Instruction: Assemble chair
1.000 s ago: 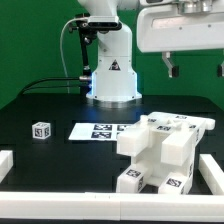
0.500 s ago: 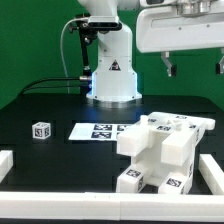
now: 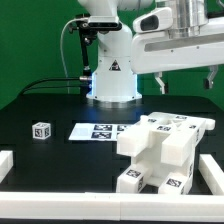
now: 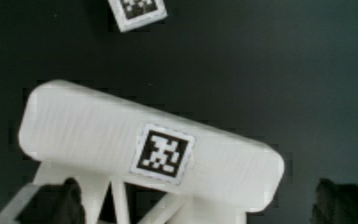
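Chair (image 3: 160,150) unmoved; jaws lower

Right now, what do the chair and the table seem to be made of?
Chair: likely plastic, matte white, with fine ribbed lines showing in the wrist view. Table: black, mostly matte; material unclear, perhaps cloth or painted board.

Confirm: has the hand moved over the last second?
Yes. The hand dropped lower and tilted, edging toward the exterior view's left, closer to the fixed robot base.
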`<state>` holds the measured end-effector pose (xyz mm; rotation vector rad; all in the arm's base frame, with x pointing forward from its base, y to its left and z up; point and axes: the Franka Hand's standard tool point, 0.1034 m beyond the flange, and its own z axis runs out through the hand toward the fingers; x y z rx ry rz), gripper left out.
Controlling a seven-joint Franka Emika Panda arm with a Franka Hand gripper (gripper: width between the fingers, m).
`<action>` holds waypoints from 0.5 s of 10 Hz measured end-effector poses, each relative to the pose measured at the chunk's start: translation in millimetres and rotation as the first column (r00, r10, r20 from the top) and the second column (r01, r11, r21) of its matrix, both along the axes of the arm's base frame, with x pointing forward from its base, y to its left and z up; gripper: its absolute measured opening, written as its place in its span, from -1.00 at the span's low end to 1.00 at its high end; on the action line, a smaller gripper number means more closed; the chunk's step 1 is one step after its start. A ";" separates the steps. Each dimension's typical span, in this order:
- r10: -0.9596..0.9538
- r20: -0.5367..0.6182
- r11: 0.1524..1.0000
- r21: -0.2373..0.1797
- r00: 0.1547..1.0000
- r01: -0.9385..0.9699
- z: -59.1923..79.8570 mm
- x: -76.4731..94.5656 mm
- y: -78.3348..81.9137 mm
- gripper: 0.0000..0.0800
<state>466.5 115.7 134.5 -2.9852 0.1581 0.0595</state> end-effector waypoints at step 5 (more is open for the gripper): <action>-0.103 -0.030 0.994 -0.028 0.994 0.103 -32.2 -47.2 -4.7 0.62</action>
